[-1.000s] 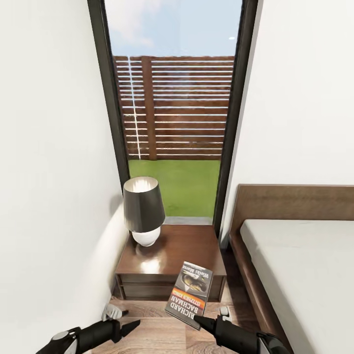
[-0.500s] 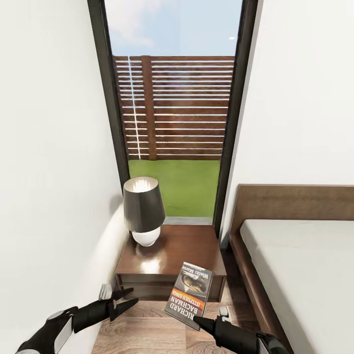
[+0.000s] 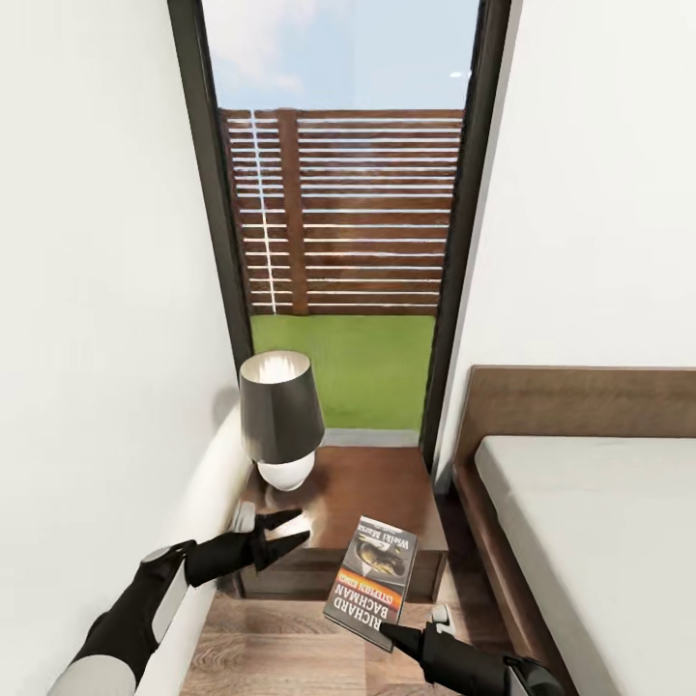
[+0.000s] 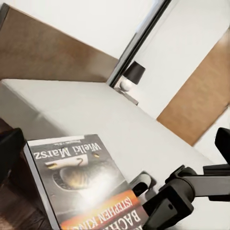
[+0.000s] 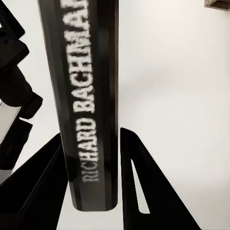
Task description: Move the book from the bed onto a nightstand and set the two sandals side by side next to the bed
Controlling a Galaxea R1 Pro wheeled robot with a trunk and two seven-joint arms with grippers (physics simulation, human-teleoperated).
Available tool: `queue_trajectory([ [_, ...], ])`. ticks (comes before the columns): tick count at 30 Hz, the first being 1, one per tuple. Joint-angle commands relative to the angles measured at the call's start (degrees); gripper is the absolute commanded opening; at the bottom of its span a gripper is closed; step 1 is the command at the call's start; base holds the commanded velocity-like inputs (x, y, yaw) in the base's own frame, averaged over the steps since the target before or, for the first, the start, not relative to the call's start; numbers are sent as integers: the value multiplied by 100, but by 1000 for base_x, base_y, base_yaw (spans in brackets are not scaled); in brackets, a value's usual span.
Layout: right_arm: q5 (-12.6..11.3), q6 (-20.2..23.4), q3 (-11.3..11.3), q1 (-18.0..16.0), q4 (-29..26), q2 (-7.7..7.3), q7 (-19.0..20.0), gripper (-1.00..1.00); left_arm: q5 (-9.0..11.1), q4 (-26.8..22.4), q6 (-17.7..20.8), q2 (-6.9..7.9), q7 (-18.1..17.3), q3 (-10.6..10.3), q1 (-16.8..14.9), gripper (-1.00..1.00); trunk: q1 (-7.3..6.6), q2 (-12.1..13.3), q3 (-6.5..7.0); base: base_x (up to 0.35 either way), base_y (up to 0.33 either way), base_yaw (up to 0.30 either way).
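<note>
The book [image 3: 372,578] is a thin paperback with a dark cover and orange and white lettering. It hangs tilted in front of the nightstand [image 3: 372,488], and my right gripper [image 3: 389,629] is shut on its lower edge. In the right wrist view the book's spine [image 5: 91,96] sits clamped between the two black fingers [image 5: 141,191]. My left gripper [image 3: 287,533] is open with nothing in it, level with the nightstand's front left corner and to the left of the book. The left wrist view looks at the book's cover [image 4: 79,175]. The bed [image 3: 599,541] lies to the right. The sandals are out of view.
A lamp [image 3: 280,416] with a dark shade stands on the nightstand's back left. A white wall runs close along the left, and a tall window [image 3: 338,242] is behind. A narrow strip of wood floor [image 3: 290,648] separates wall and bed. Across the mattress are another lamp [image 4: 132,75] and a brown door [image 4: 201,96].
My left arm has risen from the floor area and moved forward to the nightstand's front edge. The right gripper and the book have stayed in place.
</note>
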Motion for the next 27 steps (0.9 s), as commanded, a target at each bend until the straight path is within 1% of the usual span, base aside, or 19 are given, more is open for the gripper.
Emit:
queue_trajectory([
  [1,7,52,-25,-3,6,4,11,-100,14,-25,70,-3,7,-2,-3,100,3,-3,-6,317,0,0],
  [6,10,-70,-24,-3,18,4,10,-100,5,-34,52,10,43,14,-3,100,3,-3,-6,324,0,0],
  [12,10,-104,-26,-3,18,4,16,-100,-3,-27,32,9,62,8,-3,100,3,-3,-6,281,0,0],
  [20,1,-106,-44,-3,3,-17,18,-100,4,-10,45,8,45,10,-3,100,3,-3,-6,23,0,3],
  [27,1,-107,-44,-3,-12,-20,18,-100,5,-7,42,5,52,6,-3,100,3,-3,-6,0,0,200],
])
